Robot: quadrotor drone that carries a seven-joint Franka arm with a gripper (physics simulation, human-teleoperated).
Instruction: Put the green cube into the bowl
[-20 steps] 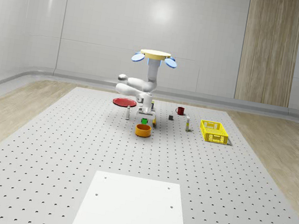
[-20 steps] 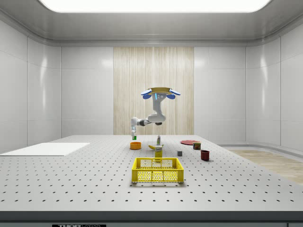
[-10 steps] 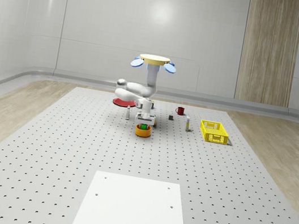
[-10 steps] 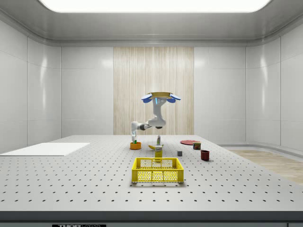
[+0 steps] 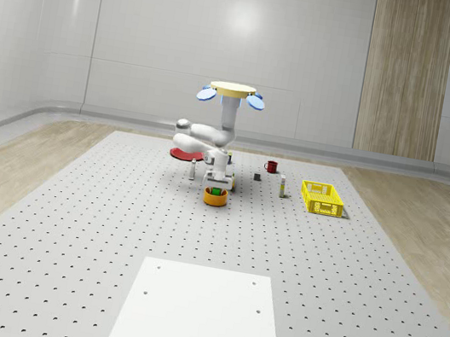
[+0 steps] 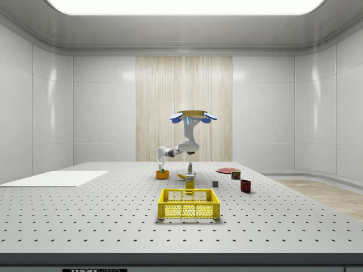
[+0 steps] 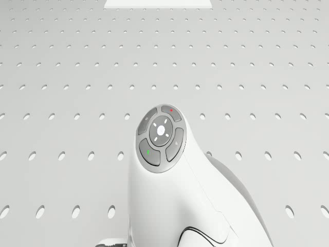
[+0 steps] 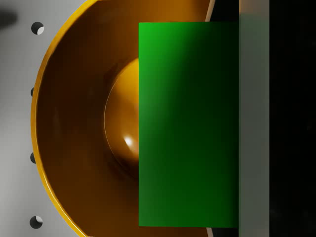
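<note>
The perforated table [image 5: 69,220] spreads across the lower two thirds of the whole-scene view, with a white panel [image 5: 199,315] at bottom centre. Just above the frame's middle hovers the drone [image 5: 232,93], over the table behind the orange bowl [image 5: 215,196]. From it the arm [image 5: 204,137] drops, folds out toward the whole-scene view's left, then turns down to the gripper [image 5: 217,186] right at the bowl's mouth. The side view shows the same pose in profile: the drone [image 6: 193,116] sits at centre, and the arm [image 6: 182,148] reaches to the side view's left and hangs the gripper [image 6: 162,167] straight down onto the bowl [image 6: 163,174].

The wrist view gives what the far cameras cannot — the green cube [image 8: 187,123] fills the middle of the frame, directly above the bowl [image 8: 74,128], whose hollow lies behind it. One grey finger [image 8: 254,118] lies flat against the cube's edge at the right of the frame; the other finger is out of the picture, so I cannot tell for sure how the grip stands. The drone view looks down on the arm's white shell [image 7: 175,195], with its round button pad, at lower centre.

Smaller things sit around the scene — a yellow crate [image 5: 321,198] right of centre in the whole-scene view, a red plate [image 5: 182,154] behind the arm and a dark red mug [image 5: 271,166].
</note>
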